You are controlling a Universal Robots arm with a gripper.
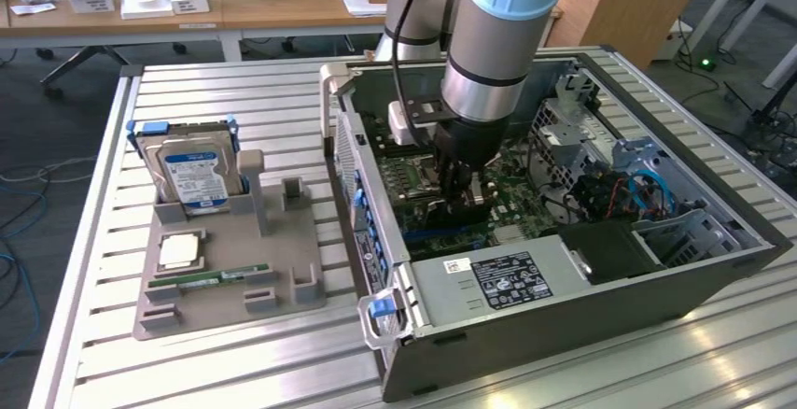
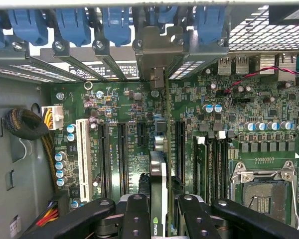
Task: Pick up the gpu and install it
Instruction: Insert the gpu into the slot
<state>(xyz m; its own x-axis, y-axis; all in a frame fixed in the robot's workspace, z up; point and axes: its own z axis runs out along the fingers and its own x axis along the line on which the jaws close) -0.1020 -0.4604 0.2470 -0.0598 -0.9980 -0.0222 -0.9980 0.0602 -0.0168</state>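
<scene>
Hand: you had the black two-fingered hand closed on the gpu, inside the open grey computer case.
Gpu: the thin dark-faced green card stood on edge over the green motherboard, its silvery bracket toward 12 o'clock in the wrist view, at the rear slot covers.
Handling: you likely found it light, stiff and fragile; grip the long edges, never the components.
Writing: a small green logo showed on the card; the case's black label was unreadable.
</scene>
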